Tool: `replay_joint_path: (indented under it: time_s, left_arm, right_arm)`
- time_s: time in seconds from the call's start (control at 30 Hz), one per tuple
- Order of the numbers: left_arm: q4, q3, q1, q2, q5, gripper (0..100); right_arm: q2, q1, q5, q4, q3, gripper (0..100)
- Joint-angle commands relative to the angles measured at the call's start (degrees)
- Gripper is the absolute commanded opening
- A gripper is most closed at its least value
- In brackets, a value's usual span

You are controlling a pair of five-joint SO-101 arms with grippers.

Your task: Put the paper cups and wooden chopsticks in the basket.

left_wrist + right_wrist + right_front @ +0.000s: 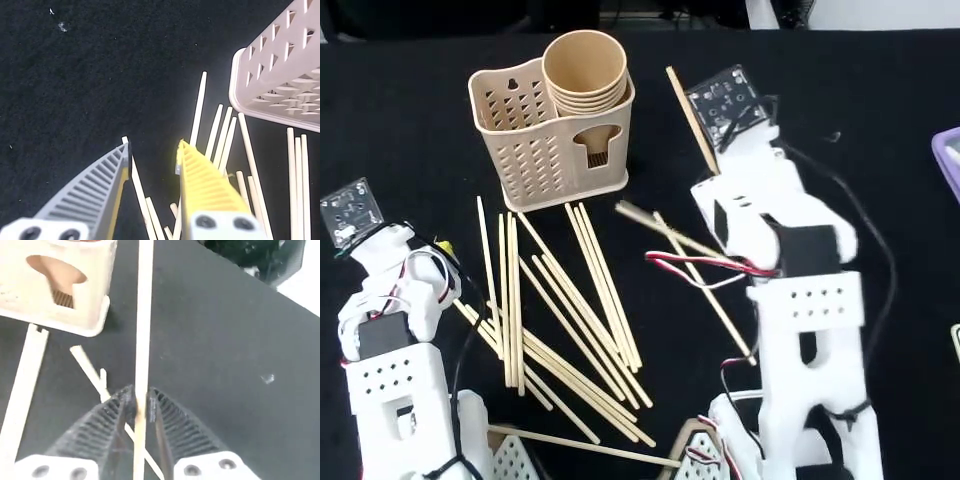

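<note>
One chopstick (144,315) is clamped in the right claw (142,396), at 3 o'clock of the basket (535,165); next, I think, it must tip in beside the cups (585,65). The left claw (153,146) hangs released over loose chopsticks (570,320) at 8 o'clock.

High view: you looked down from a fixed spot above the black table (400,100), taking in both arms (800,300), the basket (535,160) and the loose chopsticks (510,300).
Left wrist view: you sat close behind the left gripper (153,143), facing down at the table — a basket corner at the edge.
Right wrist view: you rode just behind the right gripper (141,390), facing down at the table beside the basket's front wall.
Shared: all three caught basket and chopsticks.
</note>
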Motion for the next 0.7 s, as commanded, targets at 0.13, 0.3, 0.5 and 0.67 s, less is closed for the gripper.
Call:
replay_joint_path:
  time_s: [0.13, 0.3, 0.5, 0.67]
  left_arm:
    - [0.3, -0.3, -0.6, -0.9, -0.4, 16]
    - [0.3, -0.4, -0.6, -0.9, -0.4, 16]
    - [0.3, -0.4, -0.6, -0.9, -0.4, 16]
    - [0.3, -0.4, -0.7, -0.9, -0.4, 16]
  right_arm:
    - [0.4, -0.8, 1.3, -4.7, 7.9, 1.1]
    - [0.5, -0.9, 6.9, -12.0, 23.2, 1.3]
    - [3.3, -0.8, 15.1, -26.1, 30.9, 1.4]
    - [16.0, -0.5, 19.6, -26.2, 23.1, 1.6]
